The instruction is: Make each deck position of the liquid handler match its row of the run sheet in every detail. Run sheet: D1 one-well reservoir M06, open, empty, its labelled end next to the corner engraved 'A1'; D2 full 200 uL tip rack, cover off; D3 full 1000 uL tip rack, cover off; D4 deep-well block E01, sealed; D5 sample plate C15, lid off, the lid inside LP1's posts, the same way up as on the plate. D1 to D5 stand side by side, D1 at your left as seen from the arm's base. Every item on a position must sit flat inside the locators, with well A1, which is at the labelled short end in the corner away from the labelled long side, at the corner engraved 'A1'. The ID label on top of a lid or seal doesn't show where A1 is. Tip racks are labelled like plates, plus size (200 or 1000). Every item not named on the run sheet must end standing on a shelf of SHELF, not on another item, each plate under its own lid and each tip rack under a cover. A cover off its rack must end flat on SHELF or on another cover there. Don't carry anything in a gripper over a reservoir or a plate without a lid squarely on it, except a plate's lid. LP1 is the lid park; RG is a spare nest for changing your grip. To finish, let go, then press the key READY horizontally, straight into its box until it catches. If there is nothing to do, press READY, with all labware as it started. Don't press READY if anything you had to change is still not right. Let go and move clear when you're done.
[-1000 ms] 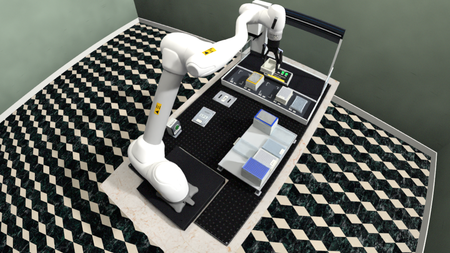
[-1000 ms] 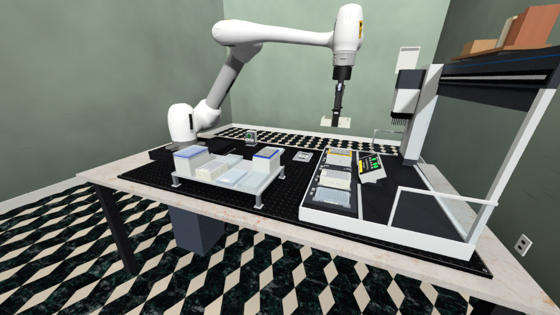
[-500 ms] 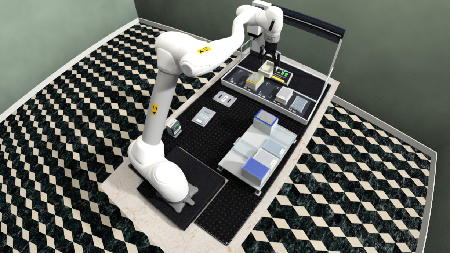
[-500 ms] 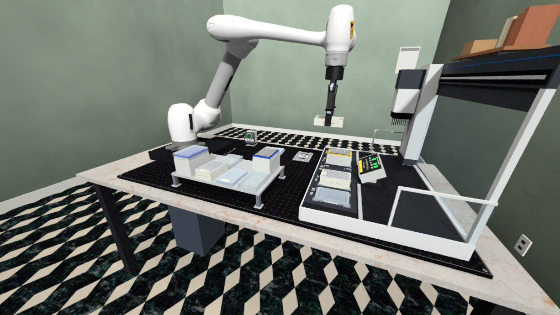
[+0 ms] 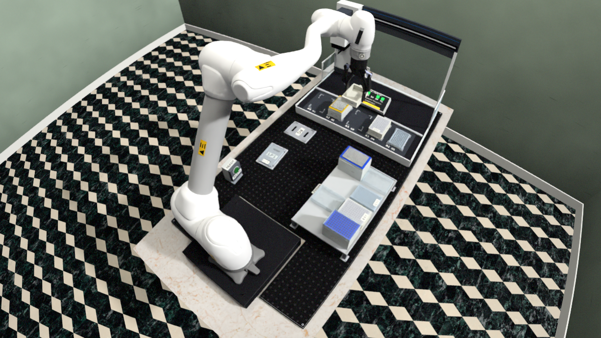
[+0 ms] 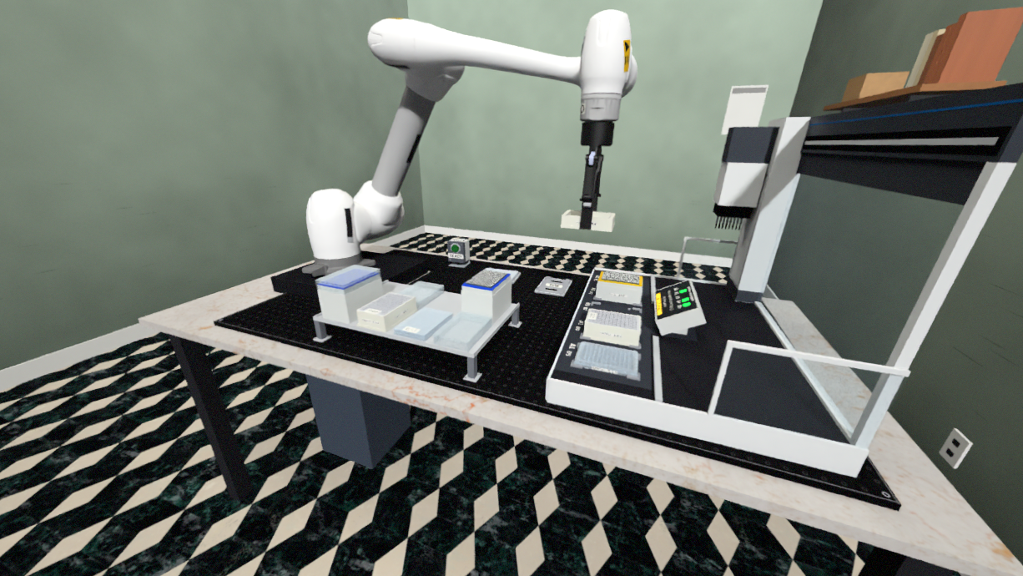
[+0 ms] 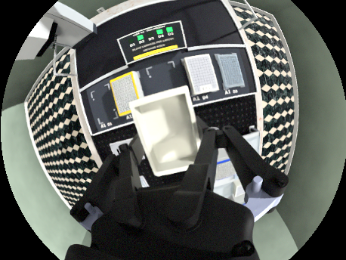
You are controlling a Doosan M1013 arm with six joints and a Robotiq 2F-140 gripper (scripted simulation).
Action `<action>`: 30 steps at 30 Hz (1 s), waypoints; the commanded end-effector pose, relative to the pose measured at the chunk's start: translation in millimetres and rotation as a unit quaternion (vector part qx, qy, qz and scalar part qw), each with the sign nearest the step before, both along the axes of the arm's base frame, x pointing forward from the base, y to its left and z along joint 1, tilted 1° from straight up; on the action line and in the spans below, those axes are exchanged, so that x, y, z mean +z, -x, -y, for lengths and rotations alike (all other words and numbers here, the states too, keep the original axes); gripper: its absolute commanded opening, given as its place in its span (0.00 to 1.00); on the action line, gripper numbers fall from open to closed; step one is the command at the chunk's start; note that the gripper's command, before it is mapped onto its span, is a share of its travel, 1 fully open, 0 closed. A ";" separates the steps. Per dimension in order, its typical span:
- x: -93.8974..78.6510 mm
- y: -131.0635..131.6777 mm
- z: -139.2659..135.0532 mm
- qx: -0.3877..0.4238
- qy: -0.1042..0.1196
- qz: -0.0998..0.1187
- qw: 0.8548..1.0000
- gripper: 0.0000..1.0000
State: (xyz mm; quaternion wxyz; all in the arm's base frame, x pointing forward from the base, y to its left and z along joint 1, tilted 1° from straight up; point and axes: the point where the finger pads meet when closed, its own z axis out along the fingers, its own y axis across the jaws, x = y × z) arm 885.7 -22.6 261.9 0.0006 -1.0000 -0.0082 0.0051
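My gripper [image 5: 355,82] [image 6: 588,213] [image 7: 169,131] is shut on a cream one-well reservoir [image 5: 352,95] [image 6: 592,221] [image 7: 163,130]. It holds the reservoir level and open side up, high above the left part of the liquid handler deck [image 6: 622,409]. The reservoir looks empty. On the deck, a yellow-rimmed tip rack [image 5: 339,107] [image 6: 619,285] [image 7: 124,92] stands second from the left. A white deep-well block [image 5: 379,126] [image 6: 612,325] [image 7: 200,72] and a clear plate [image 5: 398,138] [image 6: 604,357] [image 7: 230,69] take the two right positions. The leftmost and middle positions show bare locators.
SHELF [image 5: 305,216] carries two blue-rimmed tip racks [image 5: 354,161] [image 5: 341,226], a white block, a plate and clear covers. LP1 [image 5: 271,156], RG [image 5: 299,132] and the READY key box [image 5: 233,170] [image 6: 459,251] stand on the black board. A control panel [image 5: 376,100] with green lights sits behind the deck.
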 end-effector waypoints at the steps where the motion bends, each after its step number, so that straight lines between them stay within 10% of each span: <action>1: 1.4 5.0 -0.1 0.000 0.000 0.001 1.000 0.10; 30: 1.9 67.2 -0.7 0.000 0.000 0.001 1.000 0.10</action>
